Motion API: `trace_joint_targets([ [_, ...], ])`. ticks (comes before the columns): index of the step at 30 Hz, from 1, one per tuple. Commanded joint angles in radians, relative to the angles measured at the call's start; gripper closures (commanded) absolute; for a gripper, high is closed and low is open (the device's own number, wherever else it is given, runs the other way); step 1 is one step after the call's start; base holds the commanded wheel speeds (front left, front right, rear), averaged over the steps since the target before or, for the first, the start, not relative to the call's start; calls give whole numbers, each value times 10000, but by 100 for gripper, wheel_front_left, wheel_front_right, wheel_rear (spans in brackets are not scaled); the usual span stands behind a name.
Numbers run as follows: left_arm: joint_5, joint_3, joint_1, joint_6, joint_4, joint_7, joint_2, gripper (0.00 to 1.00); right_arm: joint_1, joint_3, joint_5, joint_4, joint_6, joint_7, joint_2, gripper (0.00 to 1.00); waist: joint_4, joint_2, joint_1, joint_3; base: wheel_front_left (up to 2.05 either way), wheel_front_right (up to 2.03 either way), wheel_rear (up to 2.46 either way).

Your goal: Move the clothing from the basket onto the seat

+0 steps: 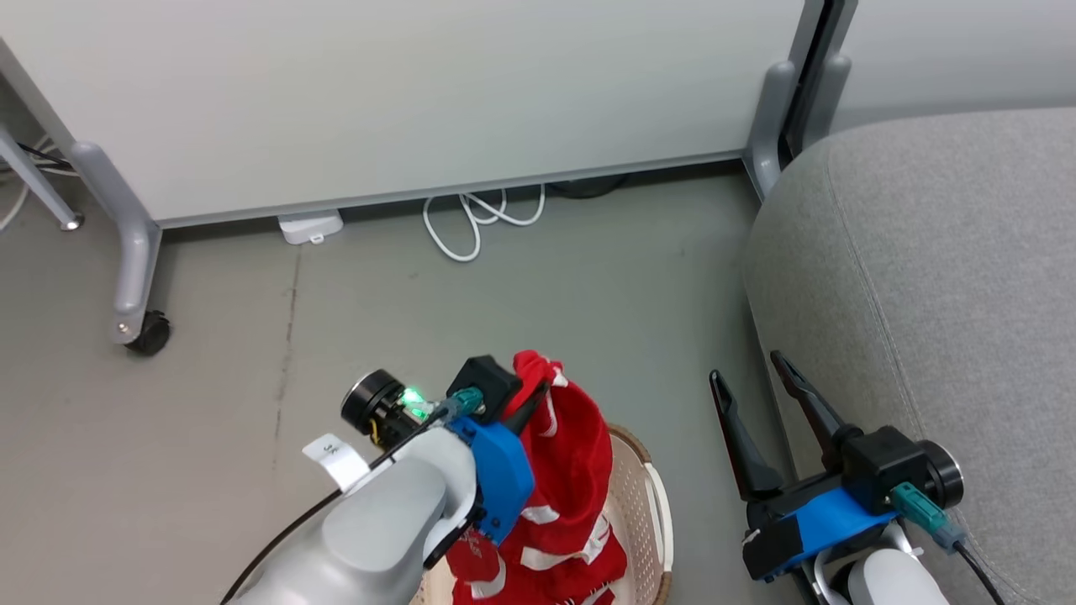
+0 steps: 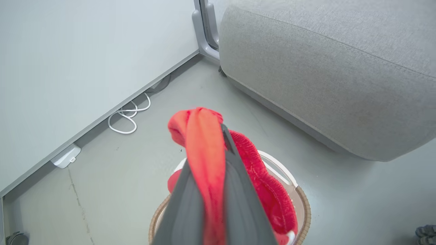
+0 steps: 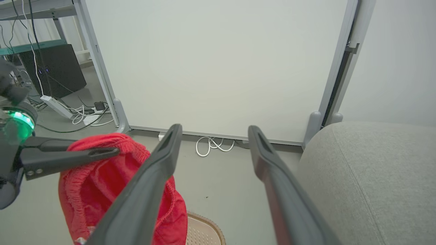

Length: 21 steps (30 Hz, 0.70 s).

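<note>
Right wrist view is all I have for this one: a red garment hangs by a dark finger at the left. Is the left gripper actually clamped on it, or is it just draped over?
Observer: Clamped. The left wrist view shows a fold of the clothing running up through the left gripper, which is shut on it.
Operator: Is the garment clear of the basket?
Observer: Not fully. In the head view the fabric hangs from the gripper down into the basket, where its white-striped lower part lies bunched inside.
</note>
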Motion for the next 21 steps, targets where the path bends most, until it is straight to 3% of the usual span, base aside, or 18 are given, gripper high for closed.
trace_joint_targets([
  [1, -157, -37, -251, -2, -188, 38, -13, 100, 156, 14, 83, 6, 1, 35, -32, 0, 139, -1, 2, -213, 0, 0, 0],
  [9, -1112, 250, -877, -3, -1117, 324, -158, 100, 464, 89, 96, -57, 1, 176, -32, 0, 354, -1, 2, -708, 0, 0, 0],
  [21, -1704, 659, -1847, 201, -1819, 681, -403, 100, 838, 322, 94, -206, 1, 420, -32, 0, 452, -1, 2, -1205, 0, 0, 0],
])
